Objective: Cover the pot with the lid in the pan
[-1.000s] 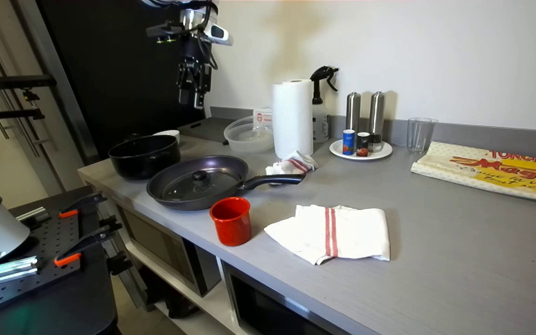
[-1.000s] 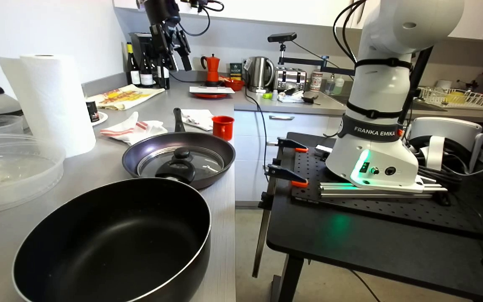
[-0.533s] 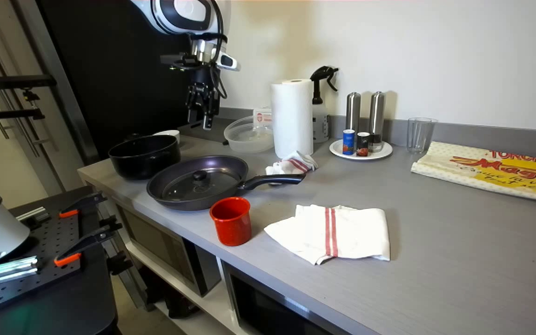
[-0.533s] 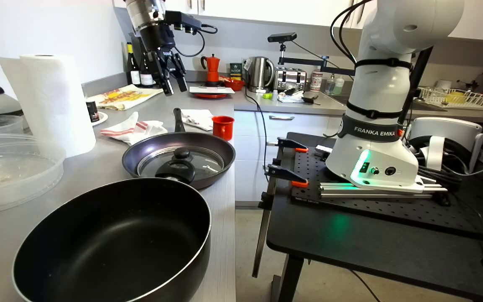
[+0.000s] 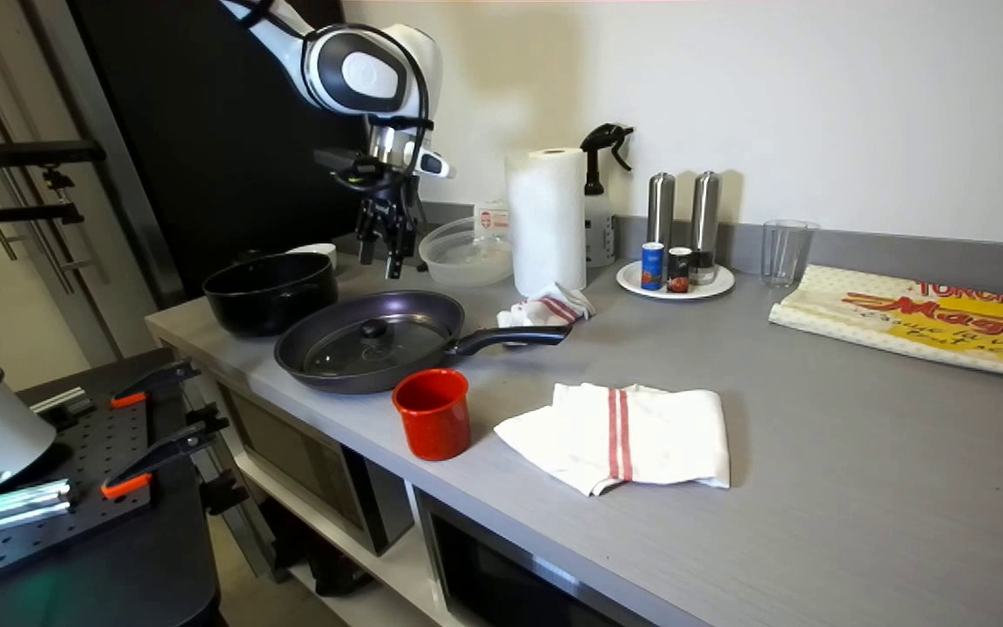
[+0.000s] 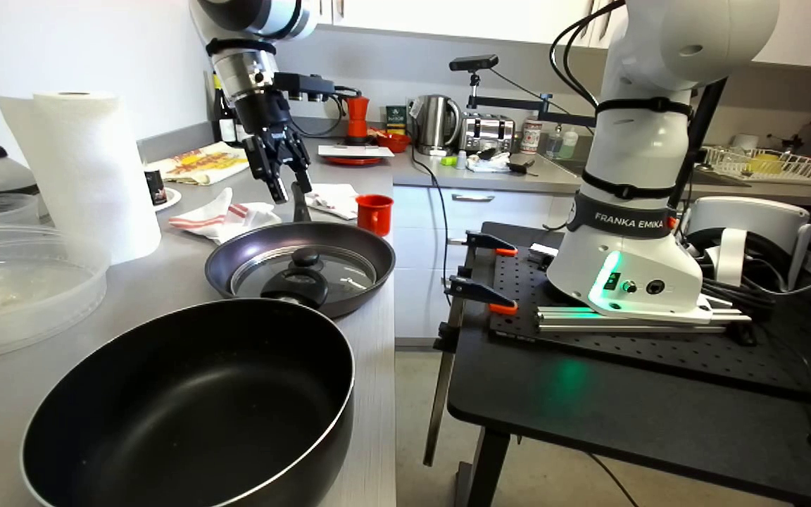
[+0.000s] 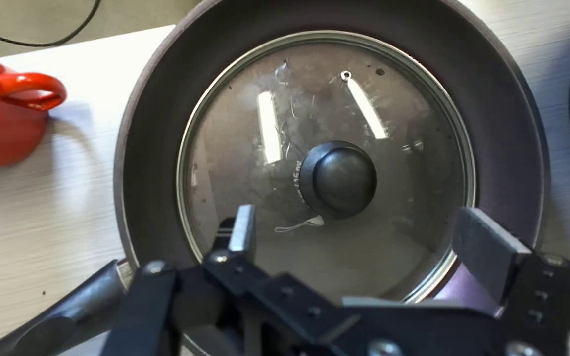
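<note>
The black pot (image 5: 271, 300) stands open on the counter in both exterior views; its interior (image 6: 187, 394) shows no contents. The wide black pan (image 5: 327, 376) sits beside it. The glass lid (image 7: 245, 133) with a metal rim and dark knob (image 7: 338, 179) lies flat inside the pan (image 7: 151, 148). The lid also shows in an exterior view (image 6: 342, 273). My gripper (image 5: 381, 263) is open and empty above the pan, pointing down. In the wrist view the fingers (image 7: 359, 237) are wide apart, with the knob ahead of the gap, untouched. A black part at the right edge may be the pot's handle.
A red cup (image 5: 434, 422) stands close to the pan near the counter edge. The pan's handle (image 5: 514, 336) points toward a crumpled cloth (image 5: 545, 306). A paper towel roll (image 5: 549, 226) and a clear plastic container (image 5: 467, 261) stand behind. A folded towel (image 5: 658, 435) lies nearby.
My gripper has come down steadily toward the pan, and slightly right in an exterior view, staying open. The pot, pan and lid have not moved.
</note>
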Controlling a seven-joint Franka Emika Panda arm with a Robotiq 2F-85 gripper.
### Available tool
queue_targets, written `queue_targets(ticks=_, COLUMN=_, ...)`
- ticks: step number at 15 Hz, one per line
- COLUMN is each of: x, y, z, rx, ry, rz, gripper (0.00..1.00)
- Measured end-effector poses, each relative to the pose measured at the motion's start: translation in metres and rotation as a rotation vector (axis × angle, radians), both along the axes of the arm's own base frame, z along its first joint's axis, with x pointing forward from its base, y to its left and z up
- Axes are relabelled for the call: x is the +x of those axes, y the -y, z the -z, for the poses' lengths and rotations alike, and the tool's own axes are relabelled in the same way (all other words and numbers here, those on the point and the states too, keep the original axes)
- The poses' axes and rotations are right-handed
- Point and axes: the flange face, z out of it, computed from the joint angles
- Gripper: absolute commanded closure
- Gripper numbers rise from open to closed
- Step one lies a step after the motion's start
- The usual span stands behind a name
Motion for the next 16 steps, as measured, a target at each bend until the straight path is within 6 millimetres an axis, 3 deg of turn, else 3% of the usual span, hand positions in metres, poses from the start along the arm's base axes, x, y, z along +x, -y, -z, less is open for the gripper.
queue_targets(ticks=9, x=-0.003, y=-0.004, z=0.058, rx=0.005, ry=-0.022, rz=0.002, gripper=0.0)
queue_targets(ticks=16, x=-0.009, y=-0.018, z=0.081, rx=0.011, ry=-0.054, rz=-0.019, gripper=0.0)
